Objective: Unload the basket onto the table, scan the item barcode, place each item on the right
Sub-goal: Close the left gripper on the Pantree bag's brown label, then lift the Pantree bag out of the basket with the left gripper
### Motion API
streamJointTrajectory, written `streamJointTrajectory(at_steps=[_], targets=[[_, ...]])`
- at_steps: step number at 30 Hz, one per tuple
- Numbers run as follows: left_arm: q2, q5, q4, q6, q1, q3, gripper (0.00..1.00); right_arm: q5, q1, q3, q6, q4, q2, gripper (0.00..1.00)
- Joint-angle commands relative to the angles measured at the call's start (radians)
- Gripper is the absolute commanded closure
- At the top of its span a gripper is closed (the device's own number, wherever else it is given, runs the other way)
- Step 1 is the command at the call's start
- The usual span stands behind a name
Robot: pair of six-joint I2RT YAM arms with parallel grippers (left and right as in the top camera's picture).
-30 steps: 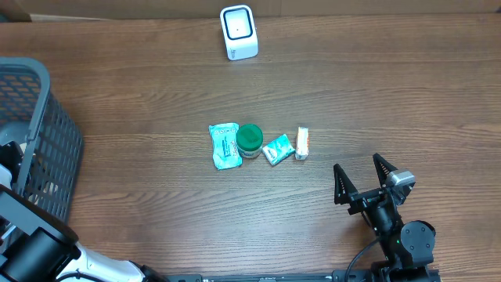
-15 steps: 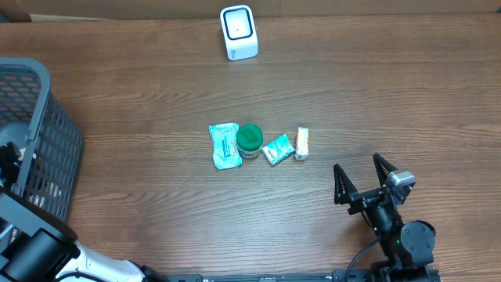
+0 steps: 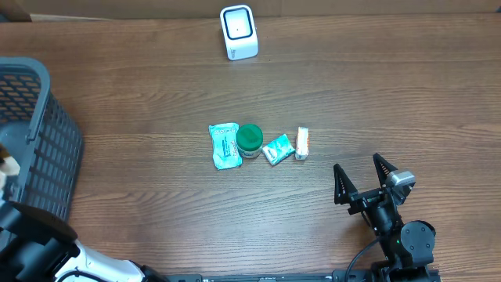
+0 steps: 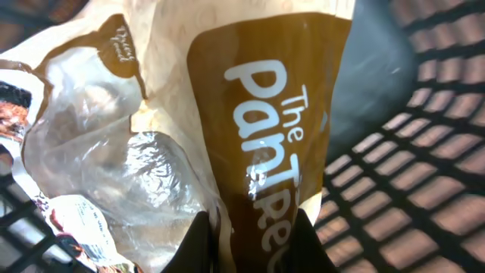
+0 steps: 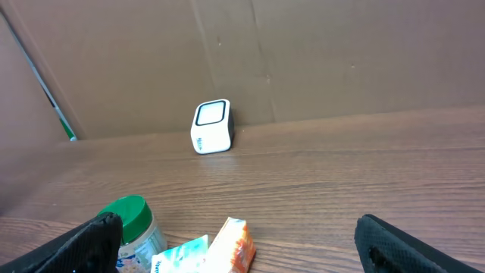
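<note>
The item, a brown and cream plastic bag (image 4: 273, 136) printed "The Pan…", fills the left wrist view inside the grey basket (image 4: 424, 174). My left gripper (image 4: 250, 227) is shut on the bag's lower edge, one dark finger on each side of it. In the overhead view only a pale scrap of the bag (image 3: 8, 164) shows at the basket (image 3: 47, 141). The white barcode scanner (image 3: 238, 32) stands at the table's far edge, also in the right wrist view as the scanner (image 5: 211, 127). My right gripper (image 3: 358, 164) rests open at the front right, holding nothing.
Mid-table lie a teal packet (image 3: 225, 146), a green-lidded jar (image 3: 250, 139), a small teal packet (image 3: 278, 149) and an orange-white box (image 3: 302, 143). The bag has a clear window. A cardboard wall (image 5: 303, 53) backs the table.
The left arm has risen at the basket, and a pale piece of the bag now shows at the overhead's left edge. The right arm has not moved.
</note>
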Motion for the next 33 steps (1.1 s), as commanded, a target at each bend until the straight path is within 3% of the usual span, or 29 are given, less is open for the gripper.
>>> streamJointTrajectory(at_steps=[1,10,18,22,26,33], targets=[[-0.049,0.055,-0.043,-0.059,-0.019,0.16,0.96,0.009,0.005,-0.011,0.003,0.005,-0.009,0.0],[-0.205,0.253,-0.039,-0.226,-0.057,0.45,0.96,0.009,0.005,-0.011,0.003,0.005,-0.009,0.0],[-0.34,0.525,-0.092,-0.303,-0.198,0.525,0.96,0.009,0.005,-0.011,0.003,0.005,-0.009,0.0],[-0.377,0.475,-0.197,-0.301,-0.373,0.525,0.96,0.009,0.005,-0.011,0.003,0.005,-0.009,0.0],[-0.382,0.444,-0.199,-0.315,-0.57,0.483,0.96,0.009,0.005,-0.011,0.003,0.005,-0.009,0.0],[-0.338,0.306,-0.194,-0.383,-0.772,0.378,0.96,0.009,0.005,-0.011,0.003,0.005,-0.009,0.0]])
